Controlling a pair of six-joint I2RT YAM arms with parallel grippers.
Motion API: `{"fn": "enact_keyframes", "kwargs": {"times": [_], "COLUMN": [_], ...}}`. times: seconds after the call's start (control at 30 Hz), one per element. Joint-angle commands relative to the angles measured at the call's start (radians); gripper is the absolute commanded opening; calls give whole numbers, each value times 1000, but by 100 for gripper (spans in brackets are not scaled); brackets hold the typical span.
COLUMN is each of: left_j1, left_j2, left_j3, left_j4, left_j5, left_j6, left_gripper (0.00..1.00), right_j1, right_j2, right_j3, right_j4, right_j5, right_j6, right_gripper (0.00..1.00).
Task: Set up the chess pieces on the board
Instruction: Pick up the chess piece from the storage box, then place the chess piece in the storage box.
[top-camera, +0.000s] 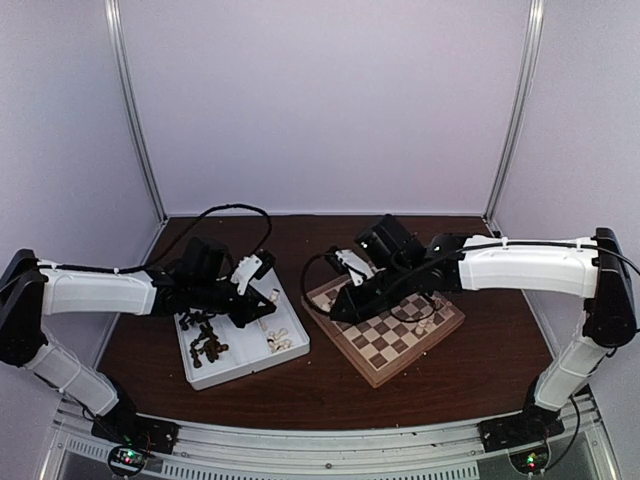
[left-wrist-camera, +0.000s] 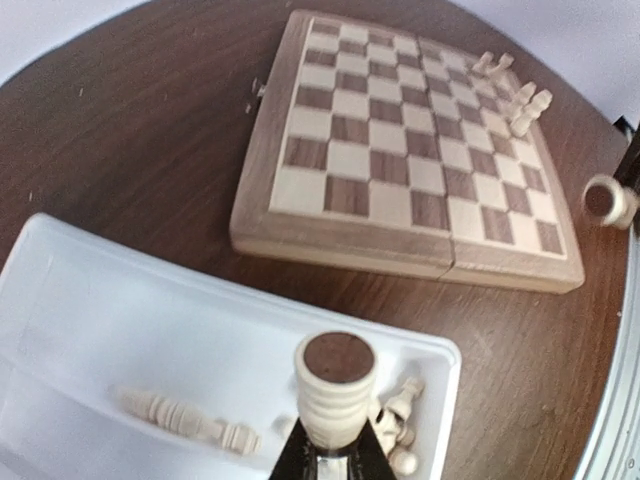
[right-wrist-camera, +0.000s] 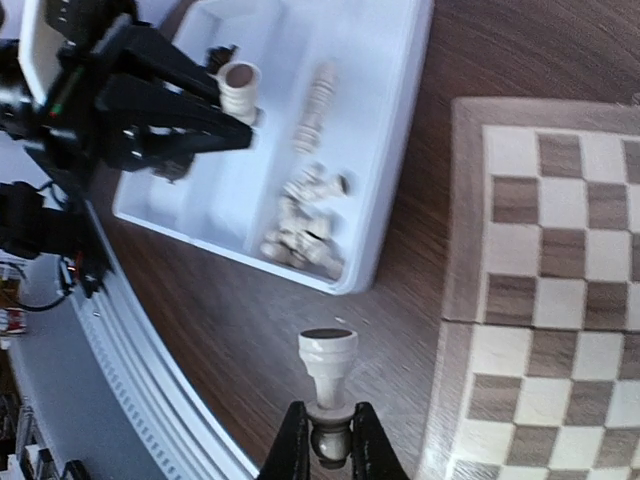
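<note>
Cream-white chess pieces (left-wrist-camera: 335, 395), one clamped by each arm
Left fingers (left-wrist-camera: 300, 462) grip one above the white tray (top-camera: 235, 370); right fingers (right-wrist-camera: 297, 448) grip another above the bench (top-camera: 330, 395); the board (top-camera: 395, 345) lies at the tray's 3 o'clock.

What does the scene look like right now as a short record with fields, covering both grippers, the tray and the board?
Left gripper: shut on a cream piece, over the tray
Right gripper: shut on a second cream piece, near the board's edge
Tray contents: loose cream pieces in one compartment, dark pieces in the other
Board: a few placed cream pieces near one corner, the other squares bare
</note>
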Motion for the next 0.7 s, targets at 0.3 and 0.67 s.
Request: {"fn": "enact_keyframes", "kwargs": {"times": [0.3, 0.67], "left_j1": [10, 9], "left_j2": [77, 123], "left_j3": [76, 130], "left_j4": [-208, -257], "left_j5": [-73, -61], "left_j6": [-21, 2], "left_gripper": [6, 10], "right_j1": [-71, -68], "right_j2": [114, 323], "right_j3": [326, 477], "right_j4": [-991, -1141], "right_j5": [385, 559], "right_j6": [-358, -384], "right_gripper": [1, 5]}}
